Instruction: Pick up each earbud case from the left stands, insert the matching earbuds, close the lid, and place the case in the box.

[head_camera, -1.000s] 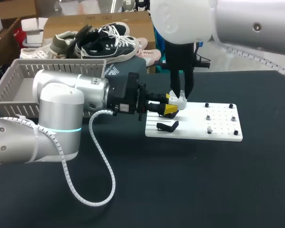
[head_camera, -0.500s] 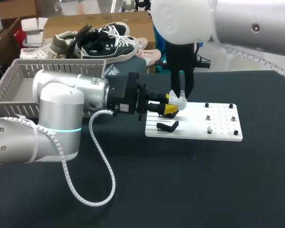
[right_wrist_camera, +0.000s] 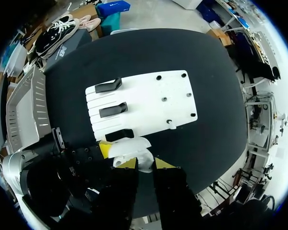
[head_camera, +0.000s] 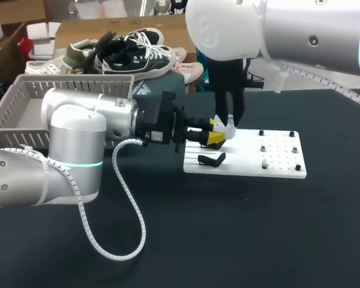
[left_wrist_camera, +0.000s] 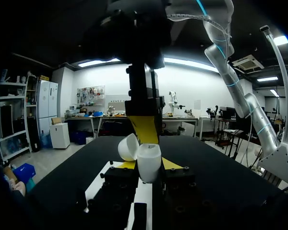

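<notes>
As I judge it, the step in hand is seating an earbud in the open earbud case (left_wrist_camera: 149, 165). The left claw (head_camera: 215, 138) should hold the case level over the white board (head_camera: 279, 163), with the lid (left_wrist_camera: 127, 146) tipped back, and the right claw (right_wrist_camera: 145, 164) should come straight down onto it. The left claw grips the case from both sides at a narrow spread. I cannot tell whether the right claw carries an earbud.

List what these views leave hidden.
- Inside of the open white plastic earbud case: left wrist view shows only its shell; in head view the right gripper covers it.
- Right gripper's load, if any: too small in every view.
- Grey plastic basket floor: head view, left arm hides part.
</notes>
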Robot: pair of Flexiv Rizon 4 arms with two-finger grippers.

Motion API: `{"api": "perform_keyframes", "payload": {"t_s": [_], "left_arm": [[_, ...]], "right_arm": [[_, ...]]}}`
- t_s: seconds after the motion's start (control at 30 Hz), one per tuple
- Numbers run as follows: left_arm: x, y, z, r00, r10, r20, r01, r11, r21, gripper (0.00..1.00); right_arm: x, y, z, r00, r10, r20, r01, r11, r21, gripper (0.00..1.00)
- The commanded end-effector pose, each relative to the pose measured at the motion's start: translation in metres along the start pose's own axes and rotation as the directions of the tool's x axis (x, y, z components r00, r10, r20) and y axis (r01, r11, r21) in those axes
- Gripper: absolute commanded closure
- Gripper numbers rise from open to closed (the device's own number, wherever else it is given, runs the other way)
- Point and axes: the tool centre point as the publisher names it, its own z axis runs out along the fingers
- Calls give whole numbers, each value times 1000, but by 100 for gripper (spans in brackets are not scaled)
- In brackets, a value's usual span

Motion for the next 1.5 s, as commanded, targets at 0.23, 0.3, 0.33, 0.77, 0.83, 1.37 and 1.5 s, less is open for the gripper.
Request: {"api": "perform_keyframes", "payload": {"t_s": [0.23, 0.3, 0.33, 0.77, 0.83, 1.37, 1.5], "left_arm": [[0, 1, 0, 1000, 1, 1, -1, 1000, 1, 100], [0, 1, 0, 1000, 1, 1, -1, 1000, 1, 100], [0, 1, 0, 1000, 1, 1, -1, 1000, 1, 100], [0, 1, 0, 1000, 1, 1, -1, 1000, 1, 100], [0, 1, 0, 1000, 1, 1, -1, 1000, 1, 100], [0, 1, 0, 1000, 1, 1, -1, 1000, 1, 100], [0, 1, 0, 1000, 1, 1, -1, 1000, 1, 100]], "right_arm": [[0, 2, 1, 1000, 3, -2, -3, 1000, 12, 66], [0, 2, 1, 1000, 3, -4, -3, 1000, 12, 65], [1, 2, 1, 1000, 4, -4, -4, 1000, 10, 64], [17, -41, -25, 998, 41, 50, -34, 991, -133, 62], [19, -48, -28, 997, 46, 63, -36, 987, -159, 59], [16, -90, -10, 978, 53, 201, 21, 936, -351, 49], [16, -90, 7, 976, 44, 211, 36, 931, -362, 46]]}}
